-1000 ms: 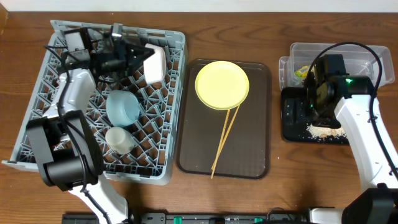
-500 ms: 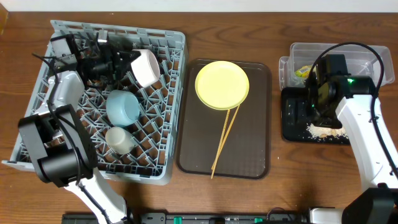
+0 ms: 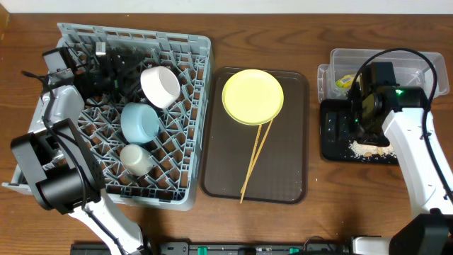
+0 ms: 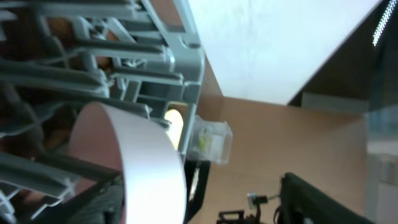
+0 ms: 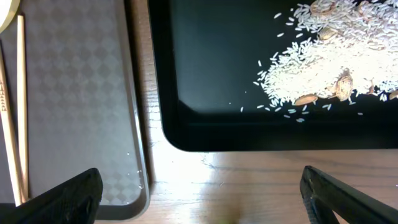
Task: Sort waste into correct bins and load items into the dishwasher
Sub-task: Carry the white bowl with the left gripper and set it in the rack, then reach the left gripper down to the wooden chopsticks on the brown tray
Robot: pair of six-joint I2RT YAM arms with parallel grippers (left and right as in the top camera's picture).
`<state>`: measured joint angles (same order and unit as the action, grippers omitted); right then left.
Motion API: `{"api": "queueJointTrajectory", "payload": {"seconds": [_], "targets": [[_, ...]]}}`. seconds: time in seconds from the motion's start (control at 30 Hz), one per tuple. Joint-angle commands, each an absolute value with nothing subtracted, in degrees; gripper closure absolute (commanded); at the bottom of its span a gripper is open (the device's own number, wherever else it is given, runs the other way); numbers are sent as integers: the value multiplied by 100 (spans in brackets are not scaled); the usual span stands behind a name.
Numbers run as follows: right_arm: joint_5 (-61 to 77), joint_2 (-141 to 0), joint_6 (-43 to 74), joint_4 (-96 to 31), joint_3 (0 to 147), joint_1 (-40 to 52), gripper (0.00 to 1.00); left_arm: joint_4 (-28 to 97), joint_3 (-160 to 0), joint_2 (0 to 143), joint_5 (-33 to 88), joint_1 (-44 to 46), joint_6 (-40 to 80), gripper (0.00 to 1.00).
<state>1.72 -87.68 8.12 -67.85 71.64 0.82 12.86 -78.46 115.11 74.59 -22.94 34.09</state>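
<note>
A: Left hand (image 3: 134, 69)?
B: Open beside the white bowl (image 3: 159, 86), which is tilted over the dish rack (image 3: 191, 49), just beside the light blue bowl (image 3: 139, 122).
A: Right hand (image 3: 359, 119)?
B: Spread wide above the black tray (image 3: 333, 138), near the food scraps (image 3: 368, 149). Yellow plate (image 3: 253, 96) and chopsticks (image 3: 255, 159) lie on the brown serving tray (image 3: 283, 177)

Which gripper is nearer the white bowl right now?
Left. The left gripper is open beside the white bowl in the dish rack; the right gripper hangs open above the black tray, far across the brown tray.
</note>
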Motion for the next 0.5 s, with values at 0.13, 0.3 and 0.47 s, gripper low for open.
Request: {"api": "queueJointTrajectory", "payload": {"seconds": [0.13, 0.3, 0.47], "targets": [[154, -8656, 851, -6847, 7216, -10, 1, 1334, -7846, 10405, 6442, -2338, 3304, 14], [154, -8656, 851, -6838, 7216, -10, 1, 1966, -7846, 9546, 5896, -2161, 2777, 12], [154, -8656, 858, -6785, 7216, -10, 1, 3264, -7846, 8783, 4685, -1468, 1922, 9]]}}
